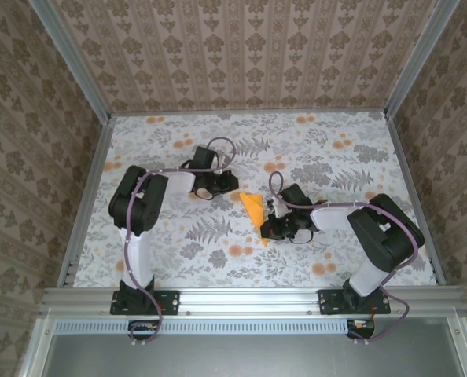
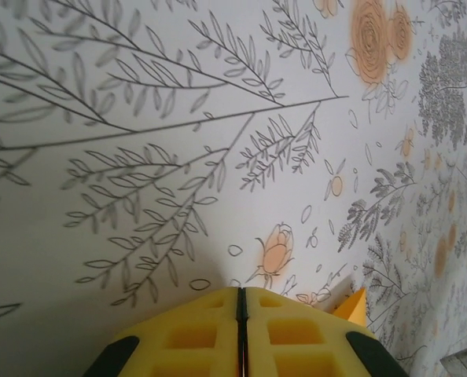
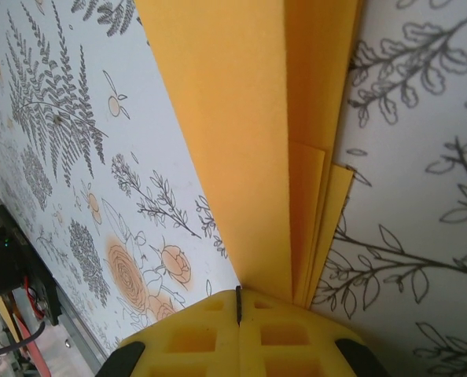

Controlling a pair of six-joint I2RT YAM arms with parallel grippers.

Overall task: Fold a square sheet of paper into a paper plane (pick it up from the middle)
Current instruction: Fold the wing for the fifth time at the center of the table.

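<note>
Closed R fingers [image 3: 194,338] touch paper plane [image 3: 233,118].

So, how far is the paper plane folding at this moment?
Done: the paper is already folded into several layers with a pointed end. In hand: the shut right claw appears to pinch its folded edge; the left claw is slightly open beside a corner. Left: the final folds, probably the wings.

Seen from above and behind, down onto the whole table [image 1: 320,149]; from each wrist, close and low, sharing the paper plane [image 3: 233,141]
</note>
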